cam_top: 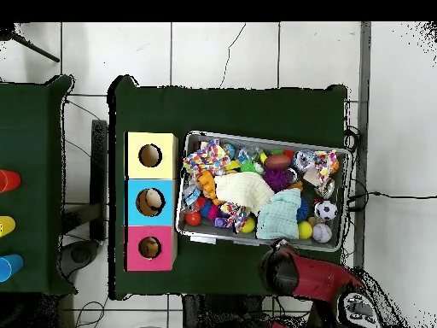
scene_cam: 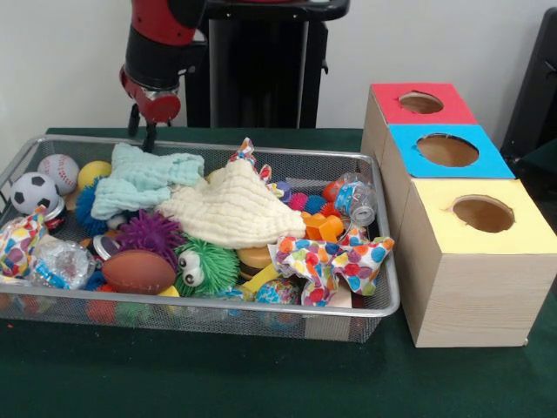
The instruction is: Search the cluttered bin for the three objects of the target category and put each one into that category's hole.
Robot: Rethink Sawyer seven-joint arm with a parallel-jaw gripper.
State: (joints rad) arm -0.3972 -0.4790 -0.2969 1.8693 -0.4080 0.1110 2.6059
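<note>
We see a green-covered table point(scene_cam: 261, 383) carrying a wire-mesh bin point(scene_cam: 383, 300) packed with toys and cloths, and just to its side a row of three wooden boxes. Their tops are yellow point(scene_cam: 513, 235), blue point(scene_cam: 409, 144) and red point(scene_cam: 387, 109), each with a round hole. From overhead, something sits inside the blue box's hole point(cam_top: 151, 202) and the red box's hole point(cam_top: 149, 248), though we cannot tell what. The red and black arm point(scene_cam: 157, 39) comes down at the bin's far corner in the front view, its wrist roughly vertical. The gripper point(scene_cam: 144, 129) hangs over the bin's rim, outside the clutter. It holds nothing that we can see, and its fingers stand apart, though we cannot tell how far. In the bin, a cream waffle cloth point(scene_cam: 231, 209) and a pale teal cloth point(scene_cam: 139, 178) lie on top. Around them sit a brown toy football point(scene_cam: 137, 271), a green fuzzy ball with eyes point(scene_cam: 209, 266), a purple spiky ball point(scene_cam: 150, 233), a soccer ball point(scene_cam: 33, 192), a baseball point(scene_cam: 59, 170) and a polka-dot bow point(scene_cam: 335, 261). We cannot tell which category is the target.
</note>
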